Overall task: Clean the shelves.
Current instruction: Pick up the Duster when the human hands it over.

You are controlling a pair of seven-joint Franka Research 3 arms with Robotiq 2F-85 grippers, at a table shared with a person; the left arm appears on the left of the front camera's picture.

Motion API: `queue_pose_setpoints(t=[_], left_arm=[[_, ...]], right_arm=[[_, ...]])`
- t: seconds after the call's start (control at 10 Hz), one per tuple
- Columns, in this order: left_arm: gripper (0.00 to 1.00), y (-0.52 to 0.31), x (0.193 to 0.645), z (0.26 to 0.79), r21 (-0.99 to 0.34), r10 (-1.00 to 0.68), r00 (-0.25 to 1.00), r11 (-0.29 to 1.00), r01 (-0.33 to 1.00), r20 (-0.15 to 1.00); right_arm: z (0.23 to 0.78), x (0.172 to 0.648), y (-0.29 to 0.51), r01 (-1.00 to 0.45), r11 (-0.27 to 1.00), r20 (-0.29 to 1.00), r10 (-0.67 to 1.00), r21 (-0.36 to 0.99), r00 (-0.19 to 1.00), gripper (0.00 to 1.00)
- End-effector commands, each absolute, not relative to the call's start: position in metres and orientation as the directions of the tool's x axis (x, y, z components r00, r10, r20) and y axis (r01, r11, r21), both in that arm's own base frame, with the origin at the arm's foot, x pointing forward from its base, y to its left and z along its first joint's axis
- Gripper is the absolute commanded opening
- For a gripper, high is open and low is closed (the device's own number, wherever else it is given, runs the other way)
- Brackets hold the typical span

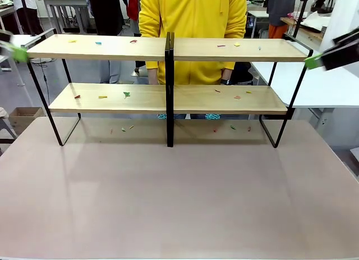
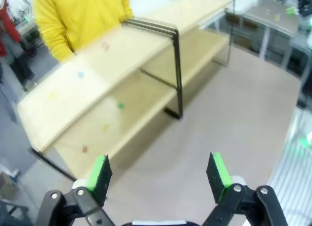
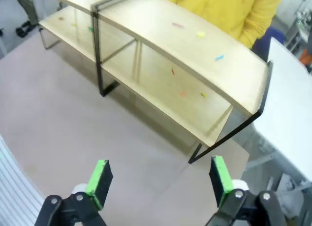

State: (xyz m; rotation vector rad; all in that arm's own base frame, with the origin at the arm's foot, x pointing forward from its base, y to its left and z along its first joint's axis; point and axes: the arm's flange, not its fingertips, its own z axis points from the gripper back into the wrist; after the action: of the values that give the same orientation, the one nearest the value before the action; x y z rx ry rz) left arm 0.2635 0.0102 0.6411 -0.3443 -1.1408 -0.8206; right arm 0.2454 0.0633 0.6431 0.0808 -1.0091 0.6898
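On the far half of the beige table (image 1: pixel 179 204), the shelves (image 1: pixel 112 47) stand side by side as two matching two-tier racks. Their black frames meet at the table's middle, and their light wooden boards run nearly the table's full width. A person in a yellow top (image 1: pixel 193 13) stands directly behind them at the far edge.

Small coloured scraps (image 1: pixel 126 94) lie scattered on the upper and lower boards of both racks. A few more lie on the table beneath the lower boards.

The left claw (image 2: pixel 160 173) hangs above the table off the left end of the shelves, its green pads (image 2: pixel 101 173) set wide apart with nothing between them. The right claw (image 3: pixel 160 179) hangs likewise off the right end, its pads (image 3: pixel 220 179) also wide apart and gripping nothing.

Seen from the front, each claw appears blurred at its own picture edge, about level with the top boards. Neither touches the shelves. The near half of the table is bare.
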Motion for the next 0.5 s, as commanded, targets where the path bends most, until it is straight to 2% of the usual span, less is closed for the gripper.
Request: queue_pose_setpoints(t=[0.0, 0.4], left_arm=[[1.0, 0.0, 0.19, 0.515, 0.116, -0.284, 0.139, 0.721, 0.683, 0.949], [1.0, -0.009, 0.208, 0.511, 0.058, -0.262, 0.193, 0.721, 0.691, 0.946]], right_arm=[[0.575, 0.215, 0.059, -0.61, 0.746, 0.793, 0.53, -0.268, 0.3, 1.0], [0.575, 0.229, 0.053, -0.569, 0.781, 0.83, 0.481, -0.26, 0.282, 1.0]])
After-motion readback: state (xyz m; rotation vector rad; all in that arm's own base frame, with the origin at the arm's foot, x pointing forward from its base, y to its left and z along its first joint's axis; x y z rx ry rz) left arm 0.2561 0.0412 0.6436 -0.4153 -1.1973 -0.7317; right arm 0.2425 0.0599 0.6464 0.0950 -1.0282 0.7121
